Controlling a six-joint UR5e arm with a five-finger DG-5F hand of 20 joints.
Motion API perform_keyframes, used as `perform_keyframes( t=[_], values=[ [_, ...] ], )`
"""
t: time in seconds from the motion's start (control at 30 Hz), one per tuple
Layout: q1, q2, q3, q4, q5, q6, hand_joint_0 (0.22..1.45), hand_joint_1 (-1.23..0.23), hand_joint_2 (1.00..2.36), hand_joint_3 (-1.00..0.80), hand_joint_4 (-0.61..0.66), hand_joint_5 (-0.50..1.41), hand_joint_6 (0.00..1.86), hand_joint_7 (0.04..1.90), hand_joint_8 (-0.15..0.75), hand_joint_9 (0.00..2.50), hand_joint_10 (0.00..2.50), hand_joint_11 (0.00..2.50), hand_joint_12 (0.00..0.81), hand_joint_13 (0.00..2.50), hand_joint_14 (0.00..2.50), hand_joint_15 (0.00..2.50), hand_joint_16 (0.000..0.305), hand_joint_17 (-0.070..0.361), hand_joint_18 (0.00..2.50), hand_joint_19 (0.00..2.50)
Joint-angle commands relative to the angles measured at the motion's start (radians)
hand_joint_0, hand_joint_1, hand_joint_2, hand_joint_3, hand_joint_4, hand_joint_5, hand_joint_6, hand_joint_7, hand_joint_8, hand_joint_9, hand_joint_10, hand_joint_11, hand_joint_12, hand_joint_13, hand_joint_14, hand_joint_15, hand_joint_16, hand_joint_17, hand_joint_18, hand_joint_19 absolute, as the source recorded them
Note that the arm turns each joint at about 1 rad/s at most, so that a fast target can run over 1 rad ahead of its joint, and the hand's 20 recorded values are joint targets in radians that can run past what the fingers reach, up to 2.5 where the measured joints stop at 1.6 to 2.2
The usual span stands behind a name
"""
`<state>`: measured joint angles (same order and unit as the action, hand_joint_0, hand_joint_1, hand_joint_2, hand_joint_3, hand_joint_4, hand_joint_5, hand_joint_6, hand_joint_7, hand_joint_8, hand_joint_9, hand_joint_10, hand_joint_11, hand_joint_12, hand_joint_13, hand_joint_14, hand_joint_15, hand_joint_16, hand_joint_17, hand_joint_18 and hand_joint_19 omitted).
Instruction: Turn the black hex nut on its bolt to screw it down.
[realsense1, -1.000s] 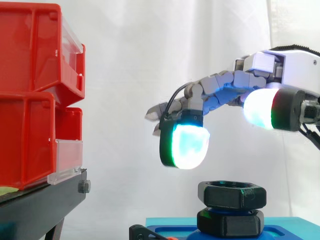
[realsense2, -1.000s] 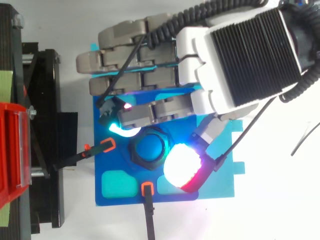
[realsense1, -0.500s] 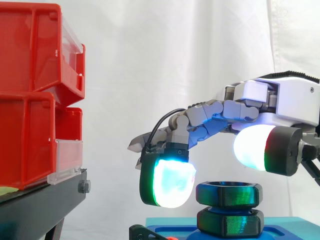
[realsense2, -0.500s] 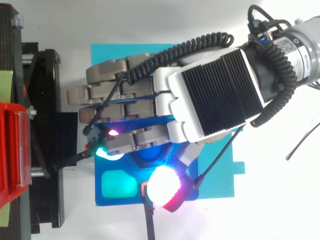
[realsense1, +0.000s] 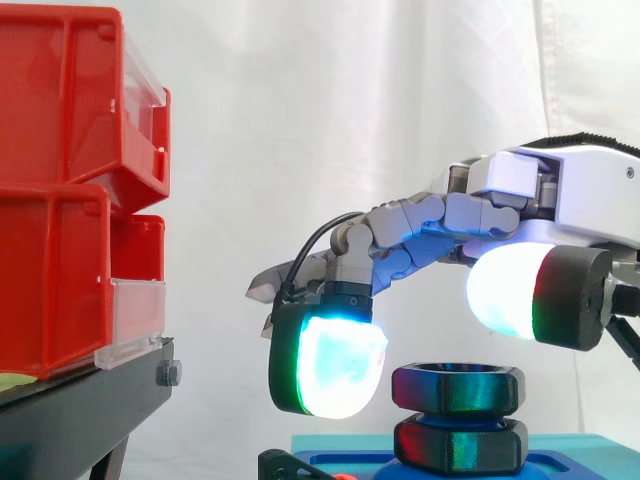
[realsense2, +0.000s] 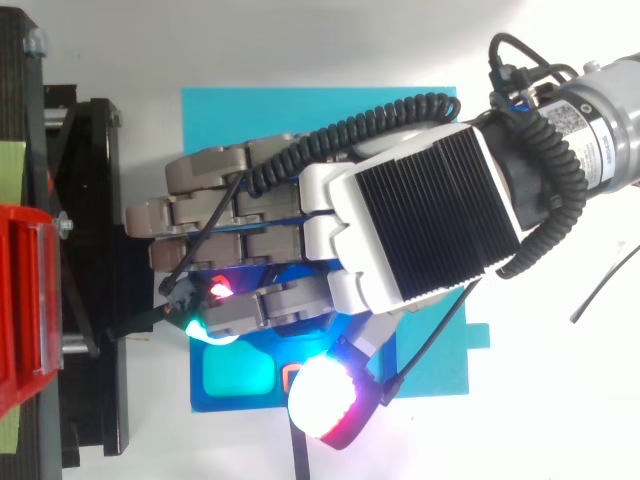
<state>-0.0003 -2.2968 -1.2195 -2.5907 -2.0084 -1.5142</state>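
Side view: my robot hand hovers over the black hex nut, fingers loosely spread and gripping nothing. One glowing fingertip hangs just left of the nut, apart from it, while the thumb pad sits above its right edge. The nut rests over a second black hex piece on the blue fixture, right of the red bins.

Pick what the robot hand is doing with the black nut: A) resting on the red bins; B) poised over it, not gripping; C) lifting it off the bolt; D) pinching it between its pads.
B: the robot hand holds its pads apart, one left of the nut, one above its right, neither clamping it.
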Motion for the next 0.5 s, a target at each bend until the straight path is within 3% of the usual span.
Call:
perform_keyframes(
  t=[0.0,0.17,0.47],
  values=[
    [0.003,0.000,0.000,0.003,0.002,0.002,0.48,-0.13,1.00,-0.50,0.25,-0.03,0.51,1.06,0.272,0.68,0.00,0.00,0.346,0.42,0.00,0.00,0.054,0.121,0.33,0.47],
    [0.019,0.000,0.000,-0.009,0.007,0.002,0.48,-0.14,1.00,-0.50,0.23,-0.02,0.51,1.09,0.275,0.68,0.00,0.00,0.348,0.42,0.00,0.00,0.054,0.121,0.33,0.48],
    [0.022,0.000,0.000,-0.025,0.007,0.002,0.48,-0.14,1.00,-0.50,0.19,-0.01,0.51,1.13,0.276,0.69,0.00,0.00,0.346,0.42,0.00,0.00,0.054,0.121,0.32,0.47]
  ],
)
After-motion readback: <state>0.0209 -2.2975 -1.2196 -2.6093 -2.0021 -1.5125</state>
